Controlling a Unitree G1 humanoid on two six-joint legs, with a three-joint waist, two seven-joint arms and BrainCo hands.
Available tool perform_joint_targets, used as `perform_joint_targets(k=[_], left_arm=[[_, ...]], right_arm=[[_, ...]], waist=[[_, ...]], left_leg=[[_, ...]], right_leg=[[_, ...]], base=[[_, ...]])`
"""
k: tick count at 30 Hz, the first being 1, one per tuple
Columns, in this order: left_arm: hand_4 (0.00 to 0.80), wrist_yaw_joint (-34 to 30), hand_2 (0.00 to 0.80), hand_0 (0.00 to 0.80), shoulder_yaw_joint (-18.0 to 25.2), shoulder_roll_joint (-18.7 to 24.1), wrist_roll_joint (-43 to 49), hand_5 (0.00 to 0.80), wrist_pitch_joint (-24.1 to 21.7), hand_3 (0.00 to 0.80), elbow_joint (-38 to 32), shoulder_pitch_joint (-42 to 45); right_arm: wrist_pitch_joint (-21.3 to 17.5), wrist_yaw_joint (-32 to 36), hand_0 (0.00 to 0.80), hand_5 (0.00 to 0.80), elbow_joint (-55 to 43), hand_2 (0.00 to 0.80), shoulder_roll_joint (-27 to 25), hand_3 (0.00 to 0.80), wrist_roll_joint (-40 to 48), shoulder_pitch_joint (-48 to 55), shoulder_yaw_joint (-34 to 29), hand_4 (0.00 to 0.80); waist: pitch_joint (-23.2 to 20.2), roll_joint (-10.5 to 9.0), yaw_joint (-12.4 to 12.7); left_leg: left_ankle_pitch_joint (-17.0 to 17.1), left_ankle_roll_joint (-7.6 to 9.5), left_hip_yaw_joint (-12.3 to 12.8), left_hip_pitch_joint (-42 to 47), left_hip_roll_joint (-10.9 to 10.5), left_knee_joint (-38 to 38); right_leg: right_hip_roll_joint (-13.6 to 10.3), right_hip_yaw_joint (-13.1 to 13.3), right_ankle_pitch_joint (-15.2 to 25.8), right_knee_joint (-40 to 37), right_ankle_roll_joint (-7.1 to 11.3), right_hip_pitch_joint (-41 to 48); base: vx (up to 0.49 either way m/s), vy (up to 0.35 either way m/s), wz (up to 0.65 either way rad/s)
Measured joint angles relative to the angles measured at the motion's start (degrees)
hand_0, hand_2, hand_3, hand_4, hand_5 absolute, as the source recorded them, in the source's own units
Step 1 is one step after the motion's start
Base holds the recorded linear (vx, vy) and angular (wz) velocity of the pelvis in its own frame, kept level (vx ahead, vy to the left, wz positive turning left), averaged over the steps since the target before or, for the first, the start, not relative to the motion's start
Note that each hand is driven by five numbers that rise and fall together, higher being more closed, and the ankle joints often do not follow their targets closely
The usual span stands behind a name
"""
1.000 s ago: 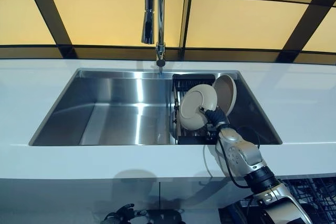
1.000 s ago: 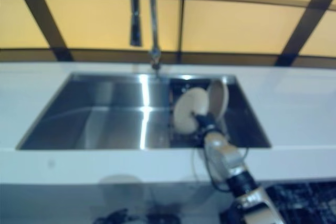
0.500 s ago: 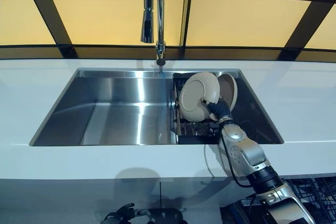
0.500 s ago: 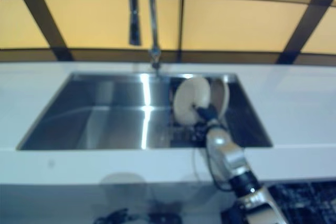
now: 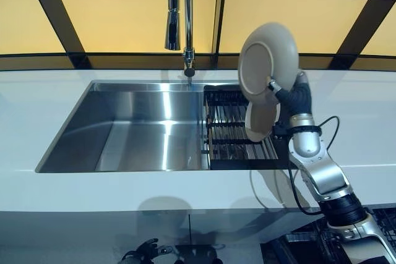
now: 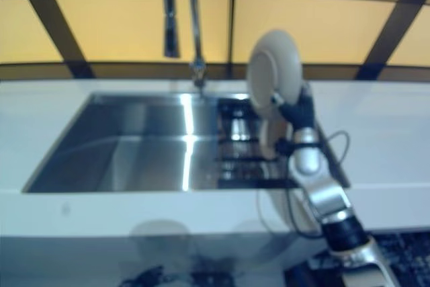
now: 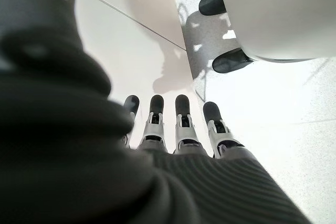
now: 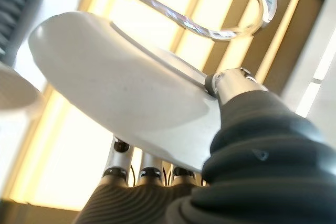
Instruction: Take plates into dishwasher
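Note:
My right hand [image 5: 283,90] is shut on a cream plate [image 5: 267,61], holding it upright by its rim, high above the black dish rack [image 5: 230,138] in the sink's right end. In the right wrist view the thumb [image 8: 231,85] presses on the plate [image 8: 121,87] and the fingers lie behind it. A second cream plate [image 5: 259,122] still stands on edge in the rack, just below the held one. My left hand [image 5: 145,252] hangs low under the counter, its fingers [image 7: 181,124] straight and holding nothing.
The steel sink [image 5: 136,134] is sunk in a white counter [image 5: 346,122], with a tall chrome faucet [image 5: 182,17] at its back edge. A dark wire rack [image 5: 303,246] shows under the counter at the lower right.
My right hand has lifted the plate up out of the dish rack and to the right, from sink level to well above the counter. The other plate stayed in the rack.

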Motion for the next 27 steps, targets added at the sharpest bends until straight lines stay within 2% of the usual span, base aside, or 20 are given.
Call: perform_joint_targets(k=[6,10,13,15,18,21,27], left_arm=[[0.000,-0.26,0.000,0.000,1.05,0.01,0.54,0.000,-0.74,0.000,0.02,0.39],[0.000,-0.53,0.000,0.000,1.76,0.16,2.14,0.000,-0.95,0.000,0.02,0.58],[0.000,-0.89,0.000,0.000,2.18,0.70,2.16,0.000,-0.95,0.000,0.02,1.42],[0.000,-1.05,0.000,0.000,2.18,1.05,2.18,0.000,-0.95,0.000,0.04,2.05],[0.000,-1.37,0.000,0.000,2.30,1.24,2.20,0.000,-0.95,0.000,0.05,2.61],[0.000,-1.60,0.000,0.000,3.13,1.27,2.21,0.000,-0.91,0.000,0.04,3.43],[0.000,-1.90,0.000,0.000,3.93,1.39,2.21,0.000,-0.83,0.000,0.12,3.51]], right_arm=[[-6.24,-8.59,0.800,0.800,-3.83,0.800,-1.57,0.800,-4.39,-0.02,-5.59,0.800],[-7.92,-12.69,0.800,0.800,-5.46,0.800,-5.81,0.800,-6.63,-0.02,-9.15,0.800],[-8.35,-14.69,0.800,0.800,-5.71,0.800,-8.66,0.800,-7.39,-0.01,-11.93,0.800],[-8.44,-15.46,0.800,0.800,-5.71,0.800,-10.86,0.800,-7.64,0.04,-14.06,0.800],[-8.62,-15.61,0.800,0.800,-5.71,0.800,-13.57,0.800,-7.74,1.12,-17.51,0.800],[-9.07,-15.40,0.800,0.800,-5.78,0.800,-15.03,0.800,-8.30,4.66,-20.76,0.800],[-10.54,-10.60,0.800,0.800,-5.72,0.800,-18.59,0.800,-7.48,11.00,-24.00,0.800]], waist=[[-0.01,-0.01,-0.11],[-0.04,-0.05,-0.49],[-0.11,-0.15,-1.90],[-0.15,-0.17,-3.02],[-0.33,-0.18,-3.19],[-1.17,-0.53,-4.76],[-2.34,-0.63,-7.88]], left_leg=[[-0.01,0.01,0.00,0.05,-0.02,0.00],[-0.02,0.02,0.04,0.09,-0.04,0.00],[-0.05,0.05,0.32,0.10,-0.04,0.00],[-0.09,0.06,0.49,0.15,-0.06,0.00],[-0.33,0.10,1.85,0.64,0.04,0.00],[-0.98,-0.02,3.42,0.92,0.20,0.00],[-1.42,-0.02,6.74,1.00,0.45,0.00]], right_leg=[[0.00,0.07,0.00,0.01,0.00,0.03],[0.01,0.19,0.00,0.00,0.00,0.03],[0.03,0.51,0.01,-0.01,0.02,-0.08],[0.05,0.77,0.04,0.00,0.06,-0.10],[0.17,2.09,0.14,0.00,0.17,-0.11],[0.36,3.68,0.18,-0.02,0.25,-0.41],[0.59,6.63,0.55,-0.03,0.76,-1.33]], base=[[0.041,-0.027,0.00],[0.037,-0.031,-0.01],[0.032,-0.038,-0.04],[0.010,-0.021,-0.09],[-0.006,-0.015,-0.23],[-0.010,-0.011,-0.26],[-0.014,-0.022,-0.27]])
